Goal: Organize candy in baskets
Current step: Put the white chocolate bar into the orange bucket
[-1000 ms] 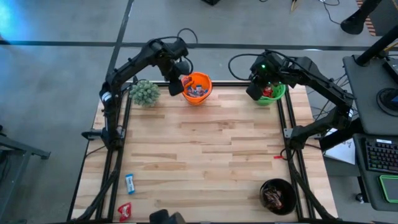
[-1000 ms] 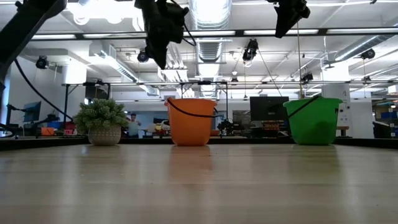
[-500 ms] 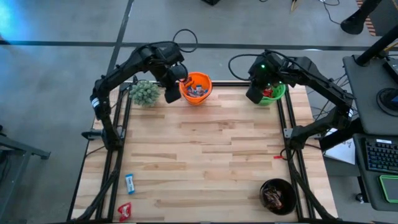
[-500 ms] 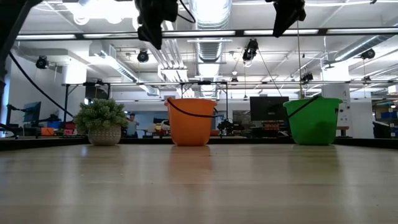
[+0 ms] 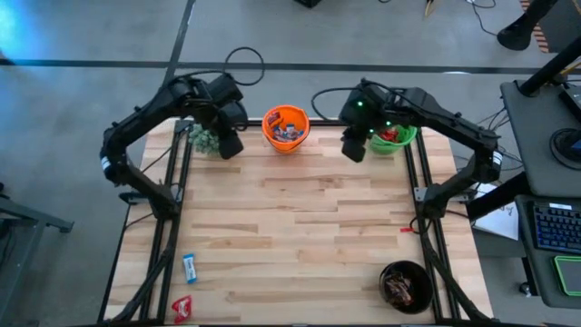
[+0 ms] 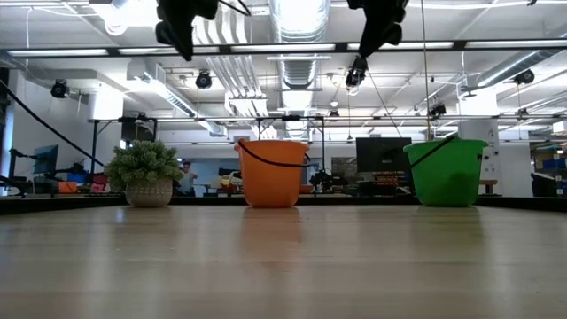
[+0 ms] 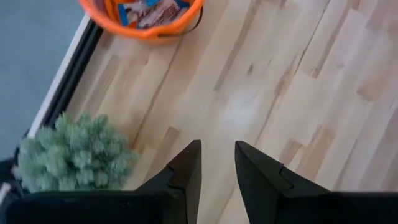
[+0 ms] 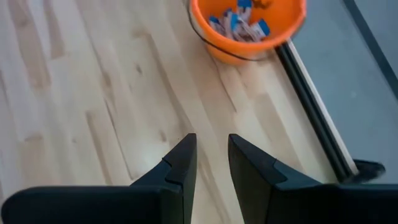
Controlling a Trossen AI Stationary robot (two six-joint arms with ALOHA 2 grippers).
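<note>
a: going left to right, what's left?
b: a light blue candy (image 5: 189, 267) and a red candy (image 5: 182, 307) lie loose at the table's near left corner. left gripper (image 5: 230, 145) hangs by the plant (image 5: 208, 137), fingers apart, holding nothing.
a: and sorted?
b: the orange basket (image 5: 286, 128), green basket (image 5: 396, 137) and black basket (image 5: 406, 286) hold candy. right gripper (image 5: 352, 148), also empty and slightly parted, hangs between orange and green.

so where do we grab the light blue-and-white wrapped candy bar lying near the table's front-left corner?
Probably top-down, jaws across the narrow width of the light blue-and-white wrapped candy bar. It lies flat on the wooden table, long axis running near to far, with bare wood on both long sides; the red wrapped candy lies apart, nearer the front edge.
</note>
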